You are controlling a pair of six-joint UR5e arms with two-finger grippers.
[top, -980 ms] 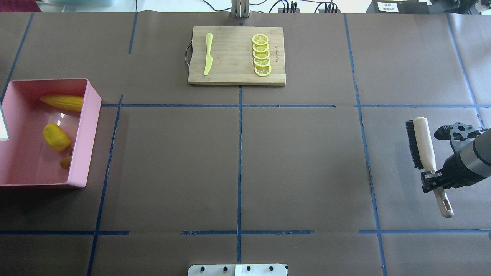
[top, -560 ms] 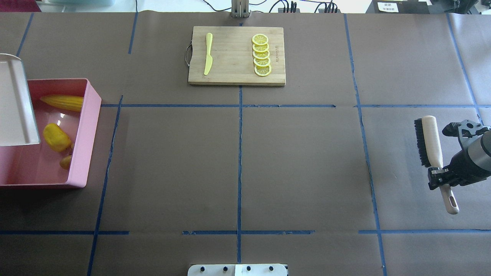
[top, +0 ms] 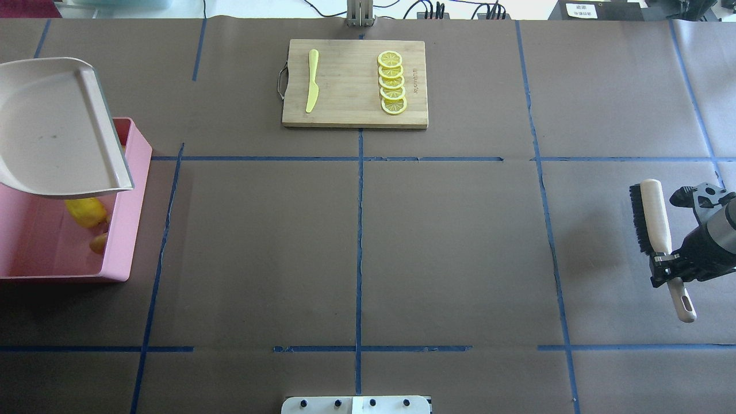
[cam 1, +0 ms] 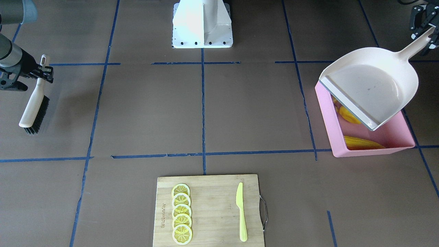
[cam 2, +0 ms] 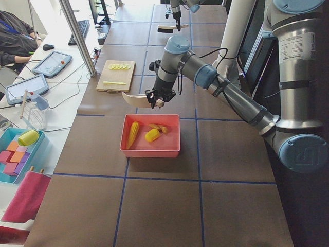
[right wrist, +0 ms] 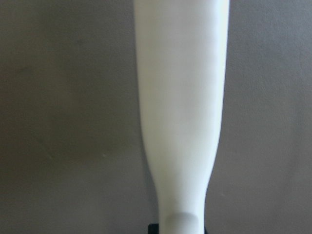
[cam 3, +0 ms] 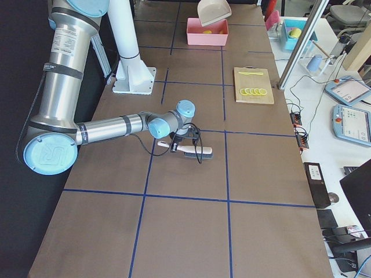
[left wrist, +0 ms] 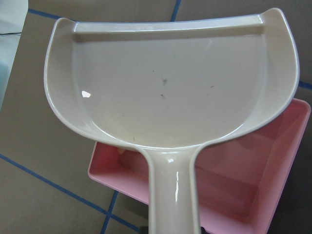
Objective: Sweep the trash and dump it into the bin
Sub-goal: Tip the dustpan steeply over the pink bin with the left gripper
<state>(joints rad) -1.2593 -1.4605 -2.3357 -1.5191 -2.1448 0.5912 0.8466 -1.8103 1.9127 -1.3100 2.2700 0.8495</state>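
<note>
Dump done: the cream dustpan [top: 54, 126], a mere sliver at the overhead view's edge 1 s ago and steeply tipped over the bin [top: 123, 230] 0.6 s ago, now hangs near level above the bin's far half, its scoop bare inside. The left tool [cam 1: 426, 36] is clenched on the pan's handle end, seen in the front view at upper right. All the trash lies in the bin, where it already lay 1 s ago: corn cob [cam 1: 363, 143] along the far wall, hidden from overhead by the pan but plain from the front & left-side cams; potato-like lump [top: 85, 211] mid-bin; ginger root [top: 98, 244] just beside it, by the wall nearer the desk's middle. Across the desk [top: 448, 241], well apart, the right tool [top: 667, 270] grips the brush [top: 652, 215] by its handle, bristles facing the desk's middle; it has drifted a little outward, toward the desk's right end, over the same sec. Cutting board [top: 351, 86] w/ lemon slices [top: 392, 83] & knife [top: 311, 80] unchanged at the far edge. Read: no trash shows outside the bin, so the task looks all but complete; the pan levelling off suggests the arm is pulling back from the pour, w/ only setting down pan & brush prob. left.
</note>
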